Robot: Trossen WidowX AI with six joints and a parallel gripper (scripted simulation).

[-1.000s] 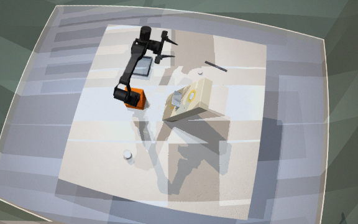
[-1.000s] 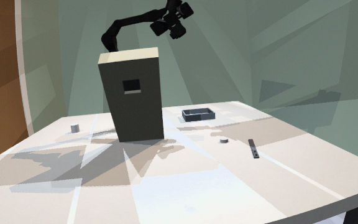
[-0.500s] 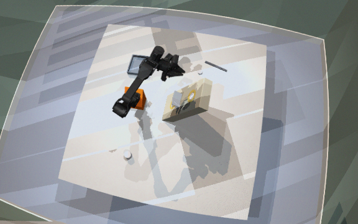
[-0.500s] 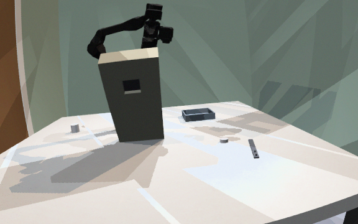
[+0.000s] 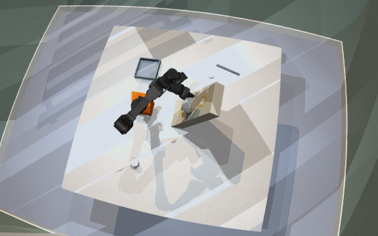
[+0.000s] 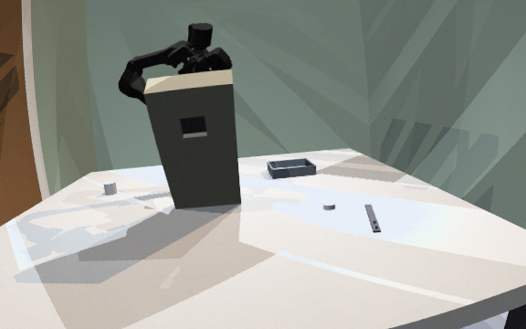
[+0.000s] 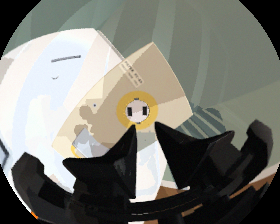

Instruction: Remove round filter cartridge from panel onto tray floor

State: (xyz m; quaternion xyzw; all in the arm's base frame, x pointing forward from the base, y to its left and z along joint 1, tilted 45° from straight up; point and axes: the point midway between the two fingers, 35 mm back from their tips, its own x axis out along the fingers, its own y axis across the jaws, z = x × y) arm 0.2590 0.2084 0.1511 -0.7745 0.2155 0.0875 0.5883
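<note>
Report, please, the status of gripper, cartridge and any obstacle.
Gripper open, narrow gap, tips near the cartridge face. Cartridge seated in panel. Nothing seen blocking its slots; contact cannot be told.

Robotics test bench, black jointed arm (image 5: 154, 93) (image 6: 155, 59), pale tabletop (image 5: 104, 164) (image 6: 318, 283), upright panel block (image 5: 216, 98) (image 6: 199, 169) (image 7: 166, 85), plain green walls (image 6: 290, 55)

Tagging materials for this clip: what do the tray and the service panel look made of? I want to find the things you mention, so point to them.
Tray (image 5: 136, 68) (image 6: 291, 173): perhaps dark painted metal or plastic; thin, straight, blue-grey walls.
Service panel (image 5: 218, 98) (image 6: 199, 169) (image 7: 161, 75): possibly painted board or plastic; flat beige faces, no grain showing.
</note>
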